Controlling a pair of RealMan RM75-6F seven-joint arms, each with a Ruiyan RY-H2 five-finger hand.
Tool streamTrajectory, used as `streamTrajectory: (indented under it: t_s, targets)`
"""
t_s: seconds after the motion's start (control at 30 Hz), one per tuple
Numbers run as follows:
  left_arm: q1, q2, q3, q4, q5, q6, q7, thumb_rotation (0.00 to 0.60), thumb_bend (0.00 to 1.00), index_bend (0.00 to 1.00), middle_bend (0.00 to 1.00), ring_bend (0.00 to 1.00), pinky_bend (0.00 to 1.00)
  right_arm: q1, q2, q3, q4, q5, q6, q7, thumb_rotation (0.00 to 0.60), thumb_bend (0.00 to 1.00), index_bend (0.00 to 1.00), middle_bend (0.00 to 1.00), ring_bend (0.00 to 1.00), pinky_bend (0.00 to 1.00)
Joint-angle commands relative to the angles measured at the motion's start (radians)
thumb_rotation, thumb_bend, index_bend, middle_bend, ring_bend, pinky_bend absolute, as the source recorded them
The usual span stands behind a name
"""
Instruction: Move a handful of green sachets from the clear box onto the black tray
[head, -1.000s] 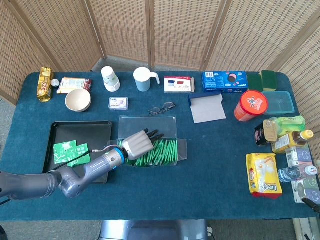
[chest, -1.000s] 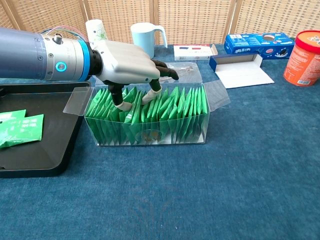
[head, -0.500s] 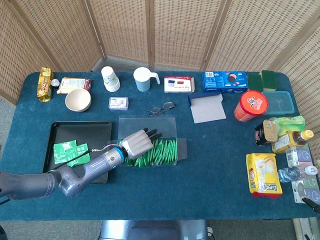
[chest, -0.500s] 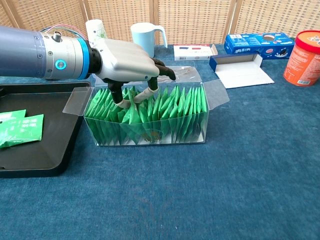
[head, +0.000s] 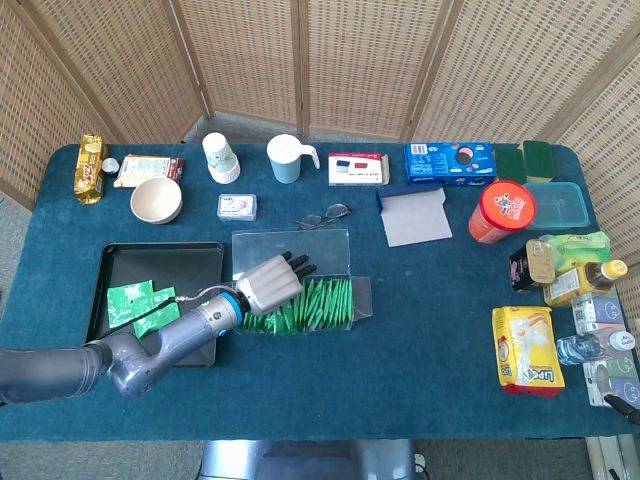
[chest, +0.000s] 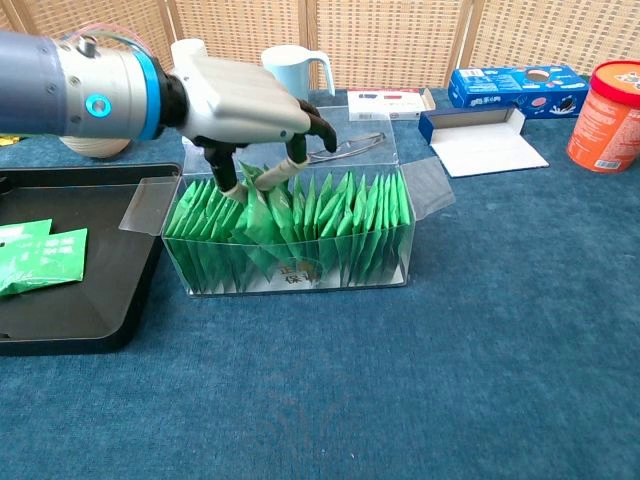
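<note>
Clear box (chest: 300, 275) sits mid-counter (head: 420, 340), packed w/ upright green sachets (chest: 340, 225); flaps are folded out at both short ends and along the far side. Left hand (chest: 245, 105) is held over the box's left half, palm down, fingers curled into the top of the row. A few sachets at that end are pinched between thumb and fingers (chest: 296, 165) and stand a bit higher than the rest; exact count can't be told. Right hand's fingertips just show at the head view's lower right edge.

Black tray (head: 118, 258) lies just left of the box, its right rim near the box's left flap. Loose sachets (head: 140, 303) are already laid in the tray's left-centre; the tray's far and right portions are bare. The forearm is angled over the tray's near-right corner.

Beyond the box: glasses (head: 322, 216) close to the far flap, a small packet (head: 237, 207) further back-left, then mug (head: 287, 159) and paper cup (head: 220, 158). White bowl (head: 156, 200) stands beyond the tray's far edge. Right of the box, open blue cloth is seen up to the open carton (head: 414, 215) and red tub (head: 500, 212). Near edge of the counter in front of the box is bare cloth.
</note>
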Motion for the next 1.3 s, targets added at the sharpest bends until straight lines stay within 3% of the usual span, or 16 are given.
streamTrajectory:
  t_s: [0.03,0.9,1.3]
  targets:
    - [0.015,0.035,-0.009,-0.034,0.014,0.02,-0.026,0.6,0.37,0.64,0.13,0.1,0.23,0.002,0.0,0.0,-0.001,-0.002,-0.001,-0.001,0.509,0.39,0.12,0.21,0.17,0.25]
    - [0.154,0.26,-0.104,-0.195,0.162,0.203,-0.243,0.6,0.37,0.63,0.13,0.1,0.23,0.026,0.0,0.003,-0.009,-0.01,-0.022,-0.009,0.507,0.39,0.11,0.21,0.17,0.25]
    - [0.287,0.425,-0.073,-0.27,0.199,0.288,-0.278,0.6,0.37,0.62,0.13,0.1,0.23,0.06,-0.009,0.007,-0.015,-0.024,-0.05,-0.028,0.508,0.39,0.11,0.21,0.17,0.25]
